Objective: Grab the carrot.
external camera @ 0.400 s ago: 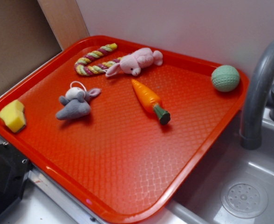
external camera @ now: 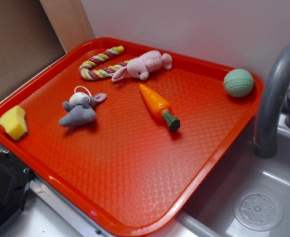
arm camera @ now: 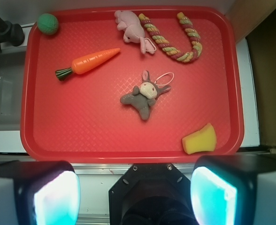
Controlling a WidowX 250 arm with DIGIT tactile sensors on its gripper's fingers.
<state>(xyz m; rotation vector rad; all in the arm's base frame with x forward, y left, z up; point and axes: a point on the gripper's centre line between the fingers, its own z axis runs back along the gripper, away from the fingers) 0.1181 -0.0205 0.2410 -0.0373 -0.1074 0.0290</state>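
Nothing moved since earlier frame; carrot (arm camera: pixel 88 61) on tray (arm camera: pixel 81 136), well apart from wide-open, empty tool (arm camera: pixel 135 194).

Gripper (arm camera: pixel 135 194) high, facing straight down, fingers (arm camera: pixel 56 197) spread wide, empty

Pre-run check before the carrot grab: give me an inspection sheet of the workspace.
Surface: red tray, textured, beside a sink.
Job's things: carrot lies flat near tray centre, green stub toward the sink, touching nothing.
Clutter: grey plush bunny, pink plush bunny touching a rope toy, green ball in a corner, yellow sponge wedge at the edge.
Grippers: gripper open, off the tray, holding nothing.
Cables: nothing seen.
Surroundings: grey faucet, white wall, wooden panel.
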